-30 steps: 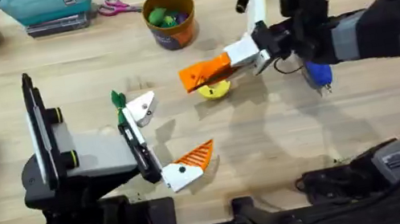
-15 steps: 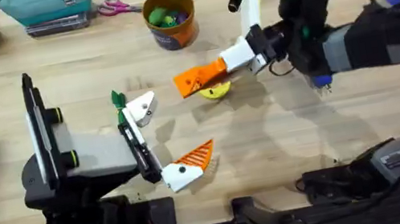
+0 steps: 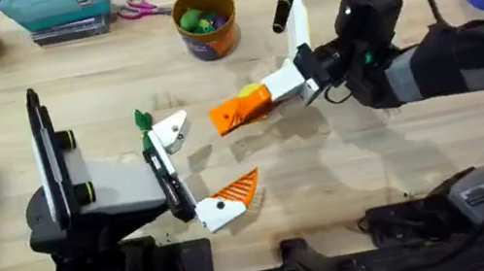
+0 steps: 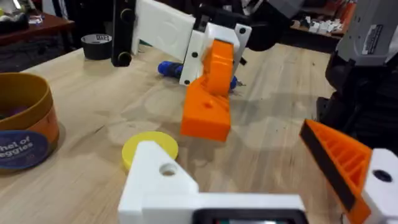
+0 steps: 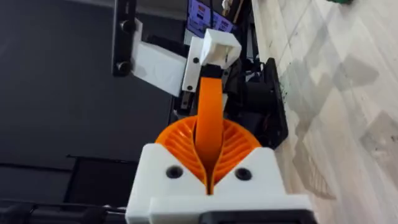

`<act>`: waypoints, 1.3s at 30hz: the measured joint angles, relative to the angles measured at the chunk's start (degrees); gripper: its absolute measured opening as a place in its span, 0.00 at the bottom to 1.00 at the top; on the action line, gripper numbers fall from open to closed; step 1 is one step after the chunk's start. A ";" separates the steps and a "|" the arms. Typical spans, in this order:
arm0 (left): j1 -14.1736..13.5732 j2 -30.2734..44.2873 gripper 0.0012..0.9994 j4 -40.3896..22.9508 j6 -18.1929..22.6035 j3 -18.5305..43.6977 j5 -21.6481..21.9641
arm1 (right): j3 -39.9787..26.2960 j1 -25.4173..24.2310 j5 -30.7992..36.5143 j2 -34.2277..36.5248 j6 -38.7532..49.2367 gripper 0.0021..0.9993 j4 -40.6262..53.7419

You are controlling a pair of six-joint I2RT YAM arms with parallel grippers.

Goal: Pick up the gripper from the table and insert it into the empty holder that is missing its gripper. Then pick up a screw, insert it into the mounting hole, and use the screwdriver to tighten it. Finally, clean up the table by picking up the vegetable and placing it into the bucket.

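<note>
The wooden table (image 3: 346,167) carried clutter along its far edge, with the bucket (image 3: 206,21) far of centre, already holding some toy vegetables. Your right gripper (image 3: 260,96) was clamped on the orange wedge (image 3: 224,119), its two orange pads together around the wedge's rear. The wedge stuck out leftward past the pads and hung clear above the table, over the near edge of a yellow disc (image 3: 252,88). It sat just right of the holder (image 3: 174,127), close but not touching. The left gripper (image 3: 202,162) stood wide apart, the bare holder as its far finger and its orange-padded finger (image 3: 232,194) well nearer to you. The main risk I judged was the pinch: you held only a narrow part of the wedge, so any bump against the holder's edge could have turned it between the pads or popped it out onto the table. From the right wrist view the wedge (image 5: 209,106) lined up roughly below the holder (image 5: 221,46), but I could not tell whether its tilt matched the seat. A skewed approach would likely have jammed it or shoved the left finger aside. A green vegetable (image 3: 141,121) lay just left of the holder, so a hard push through could have knocked it away. The screwdriver (image 4: 166,68) lay behind your right gripper, where a wide swing back might have rolled it.
</note>
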State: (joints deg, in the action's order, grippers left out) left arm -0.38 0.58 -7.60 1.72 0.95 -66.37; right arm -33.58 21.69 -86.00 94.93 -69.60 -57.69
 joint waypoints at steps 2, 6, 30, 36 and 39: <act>0.00 0.00 0.99 0.01 0.00 0.00 -0.02 | 0.00 0.54 0.37 0.67 -0.26 0.01 -0.22; 0.00 0.00 0.99 0.00 0.00 0.00 0.00 | 0.00 1.65 1.10 3.42 -0.57 0.01 -0.18; 0.00 0.00 0.99 0.00 0.00 0.00 0.00 | -0.13 5.60 2.64 4.24 -8.44 0.01 -13.97; 0.00 -0.02 0.99 0.00 0.00 0.00 0.00 | -0.13 6.32 3.50 5.83 -8.81 0.01 -14.17; 0.00 0.00 0.99 0.00 0.00 0.00 0.00 | -0.13 6.97 3.70 7.68 -8.90 0.01 -14.66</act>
State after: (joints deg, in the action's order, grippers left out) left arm -0.38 0.58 -7.60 1.72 0.95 -66.37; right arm -33.71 28.66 -82.30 102.61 -78.50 -72.35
